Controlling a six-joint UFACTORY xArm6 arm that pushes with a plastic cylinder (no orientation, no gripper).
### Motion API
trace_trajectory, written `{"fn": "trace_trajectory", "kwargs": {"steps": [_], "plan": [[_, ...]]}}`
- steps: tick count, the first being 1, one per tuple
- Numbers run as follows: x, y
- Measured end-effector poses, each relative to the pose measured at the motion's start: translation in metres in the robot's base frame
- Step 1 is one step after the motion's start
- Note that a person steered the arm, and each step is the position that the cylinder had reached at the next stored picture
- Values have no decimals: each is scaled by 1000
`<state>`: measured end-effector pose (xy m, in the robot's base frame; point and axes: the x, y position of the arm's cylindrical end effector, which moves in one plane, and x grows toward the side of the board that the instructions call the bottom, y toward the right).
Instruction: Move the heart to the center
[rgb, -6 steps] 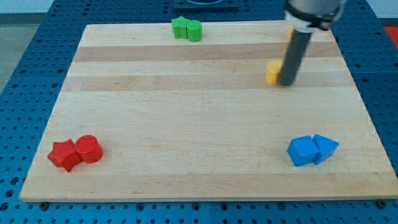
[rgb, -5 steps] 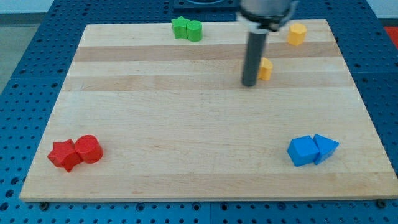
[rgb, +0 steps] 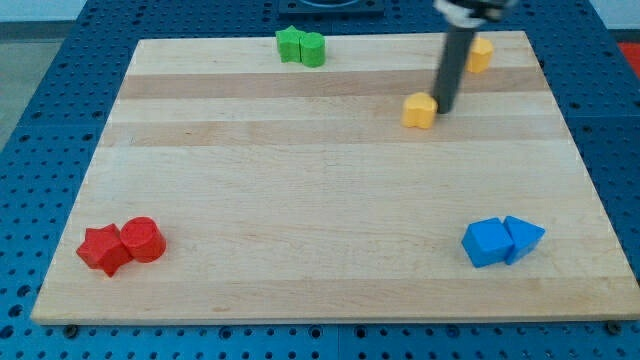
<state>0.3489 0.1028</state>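
A small yellow heart block (rgb: 420, 110) lies on the wooden board (rgb: 300, 200), right of centre in the upper part. My tip (rgb: 444, 110) rests just to the right of it, touching or nearly touching its right side. The dark rod rises from there toward the view's top. A second yellow block (rgb: 480, 54) sits near the top right corner, partly behind the rod.
Two green blocks (rgb: 301, 46) sit together at the top edge. A red star (rgb: 103, 249) and a red cylinder (rgb: 143, 239) sit at the bottom left. A blue cube (rgb: 486, 243) and a blue triangle (rgb: 524, 237) sit at the bottom right.
My tip went from the right of the yellow heart to its left, and is now back on its right. The heart has slid a little to the left.
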Motion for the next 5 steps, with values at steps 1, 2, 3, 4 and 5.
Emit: {"fn": "trace_trajectory", "kwargs": {"steps": [1,2,3,4,5], "plan": [[24,-79],[20,-68],[32,-23],[77,-51],[70,-141]]}}
